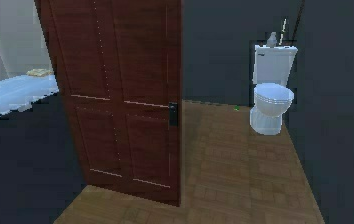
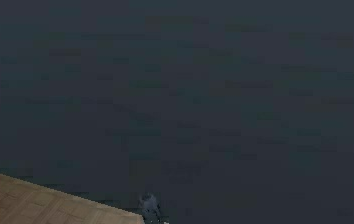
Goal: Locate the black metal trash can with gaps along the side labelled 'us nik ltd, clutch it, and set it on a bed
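Observation:
At the arm side view's bottom edge, a small dark grey shape pokes up that looks like the tip of my gripper (image 2: 150,208). It stands against a dark wall (image 2: 185,90), beside a wedge of wooden floor (image 2: 35,203). I cannot tell whether it holds anything.
A red-brown panelled door (image 1: 115,90) with a black handle (image 1: 172,113) stands ajar close ahead. Right of it, wooden floor (image 1: 235,170) leads to a white toilet (image 1: 272,95) with small items on its tank (image 1: 273,40), between dark walls. A pale white-blue surface (image 1: 20,95) lies at the left.

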Tool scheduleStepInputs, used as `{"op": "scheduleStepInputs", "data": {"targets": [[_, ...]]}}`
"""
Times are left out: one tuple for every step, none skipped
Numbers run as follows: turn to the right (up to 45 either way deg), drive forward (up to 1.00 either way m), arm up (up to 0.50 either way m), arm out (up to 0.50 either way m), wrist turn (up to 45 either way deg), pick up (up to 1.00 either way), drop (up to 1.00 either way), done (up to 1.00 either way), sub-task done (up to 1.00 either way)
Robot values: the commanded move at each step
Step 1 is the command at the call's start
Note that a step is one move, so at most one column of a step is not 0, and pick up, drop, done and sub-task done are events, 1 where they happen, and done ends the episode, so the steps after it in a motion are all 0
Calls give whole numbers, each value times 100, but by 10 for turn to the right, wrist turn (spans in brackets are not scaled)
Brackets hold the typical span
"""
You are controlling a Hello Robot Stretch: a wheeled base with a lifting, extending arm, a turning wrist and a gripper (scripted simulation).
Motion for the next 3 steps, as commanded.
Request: {"op": "scheduleStepInputs", "data": {"targets": [[0,0,50,0,0,0,0,0,0],[0,0,50,0,0,0,0,0,0],[0,0,0,0,-450,0,0,0,0]]}}
